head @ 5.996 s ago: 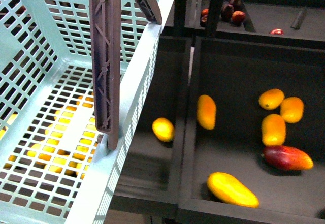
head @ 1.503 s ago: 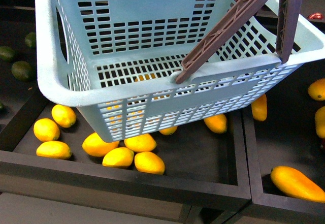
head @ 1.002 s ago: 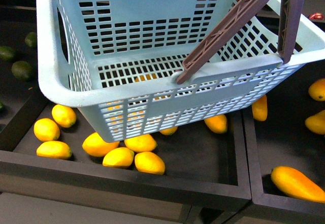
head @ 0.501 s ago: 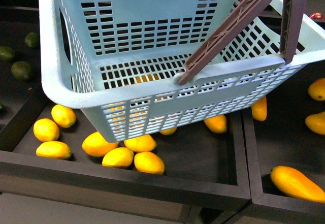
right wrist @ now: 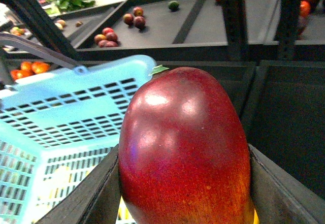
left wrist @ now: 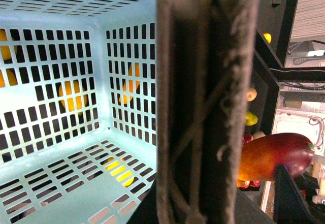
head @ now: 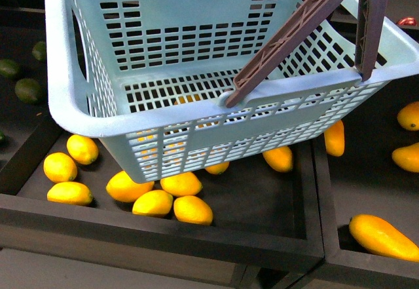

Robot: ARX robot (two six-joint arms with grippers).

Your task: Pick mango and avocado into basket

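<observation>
Basket (head: pixel 163 53): light teal, slotted grid over walls and floor. Handles (head: pixel 294 33): brown. Mango (right wrist: pixel 185 148): deep red, fine pale speckles, orange-yellow at one end. Small fruits (head: pixel 154 202): yellow. Avocados (head: pixel 27 90): dark green. Trays (head: pixel 163 233): black.

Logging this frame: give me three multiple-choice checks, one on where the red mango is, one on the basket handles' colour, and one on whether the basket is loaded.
1. Where is the red mango?
A in the basket
B between the right gripper fingers
C out of every view

2. The basket's handles are:
A brown
B white
C green

3. The basket is:
A empty
B holding one fruit
C holding two fruits

Answers:
1 B: the right wrist view shows the mango clamped between the fingers.
2 A: both handles are brown against the teal plastic.
3 A: only the slotted floor shows, and the yellow fruits lie beneath it.
</observation>
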